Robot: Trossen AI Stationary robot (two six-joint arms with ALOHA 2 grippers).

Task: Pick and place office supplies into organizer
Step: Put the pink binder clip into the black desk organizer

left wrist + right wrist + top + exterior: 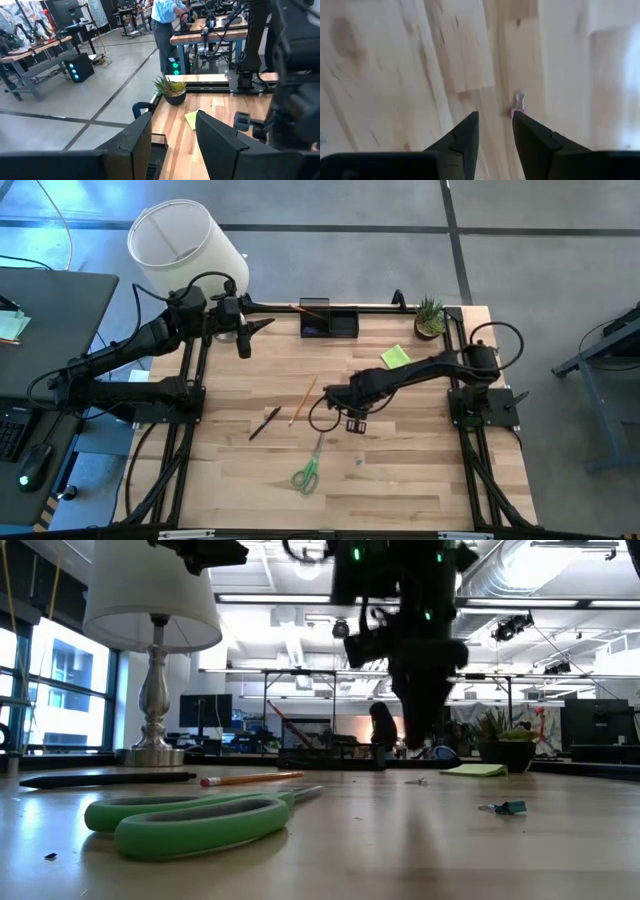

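From above, the table (400, 480) carries a black organizer (329, 323) at its far edge, with one orange pencil leaning out of it. The left claw (262, 326) hangs just to the left of the organizer, above the wood, and I see nothing in it. The right claw (330, 398) is low over the middle of the table. An orange pencil (302, 401) lies just to its left, and a dark pen (264, 422) lies a little further left. The green scissors (308, 470) lie nearer the front edge. A lime sticky-note pad (395, 356) lies near a small potted plant (430, 317) (the plant stands at the far right corner). A white lamp (185, 248) stands at the far left.

At table height, the scissors (190, 818) fill the foreground, with the pencil (250, 778) and the pen (105, 779) behind them, and a tiny clip (505, 807) lies on the right.

The left wrist view shows its two fingers (135, 142) standing apart with only air between them, and the plant (171, 89) and the pad (192, 119) beyond.

The right wrist view shows the right claw (495, 116) narrowly parted and empty over bare wood, with a tiny pink-and-silver piece (518, 104) lying just beyond one fingertip.
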